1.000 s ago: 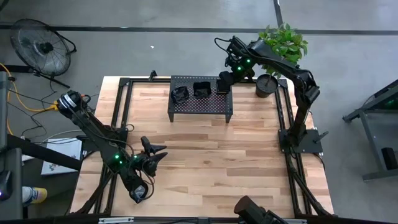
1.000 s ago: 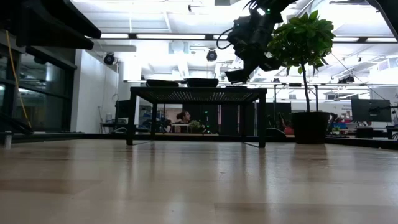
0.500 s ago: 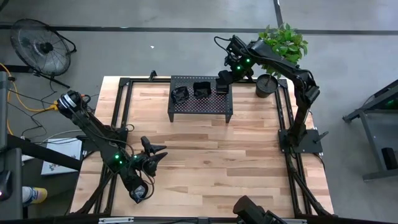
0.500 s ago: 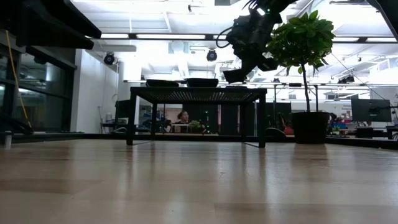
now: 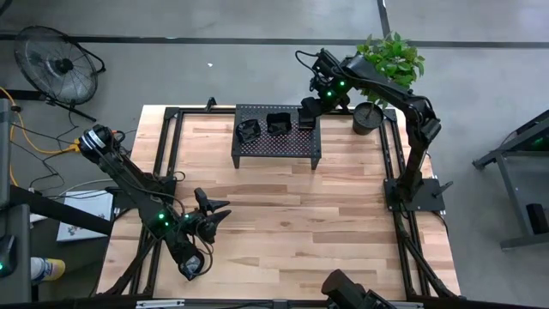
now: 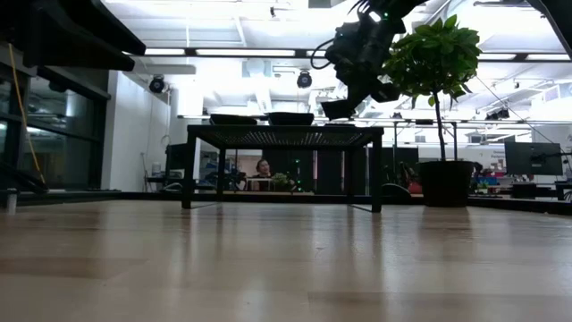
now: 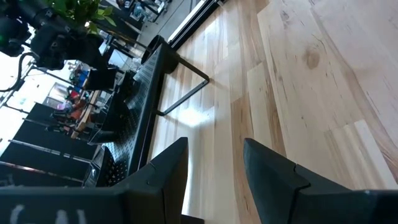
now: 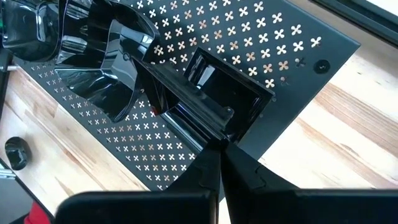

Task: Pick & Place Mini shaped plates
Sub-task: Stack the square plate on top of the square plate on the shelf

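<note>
Right gripper [image 8: 219,149] pinched a square mini plate [image 8: 214,93] by its rim above the rack [image 8: 292,50]; thin grip, could slip. Left gripper [image 7: 214,168] idle, open.

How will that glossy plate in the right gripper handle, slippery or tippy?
Likely slippery: the plate is glossy, and the right gripper pinches only its thin rim. It looks rigid, holding shape. Probably apt to tilt, since it hangs edge-held above the rack.

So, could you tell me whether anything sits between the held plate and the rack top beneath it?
Another square plate does. The right hand, shut on a square plate, hangs over the rack corner; the remaining plates sit farther along.
</note>
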